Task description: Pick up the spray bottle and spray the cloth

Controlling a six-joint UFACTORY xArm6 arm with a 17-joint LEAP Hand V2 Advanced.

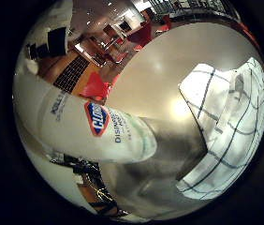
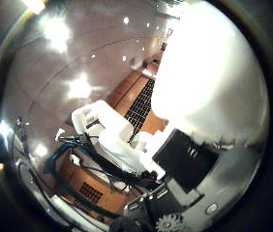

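1. Little finger side palm view: the bottle (image 1: 94,129) fills much of the view, so it is close to the palm, but it still stands on the table (image 1: 169,70). The checked cloth (image 1: 225,126) lies crumpled on the table beyond the bottle's lower body, with the bottle's shadow falling between the two.

2. Same view, step in hand: judged to be reaching for the bottle, before the grasp. To do it well, the fingers should be brought around the bottle, the body set firmly against the palm so the bottle does not twist when the trigger is pulled.

3. Same view, hidden: the nozzle and trigger are out of frame, so the nozzle's direction cannot be confirmed. The cloth's far edge is cut off at the rim.

4. Thumb side palm view: a large overexposed white mass at close range is probably the bottle's upper part; its outline is washed out. The robot hand (image 2: 122,140) shows white fingers bent in beside it, with black and geared parts below.

5. Same view, state: the fingers look to be beside the bottle, though whether they touch it or are closed around it is not clearly visible. The cloth is not seen here.
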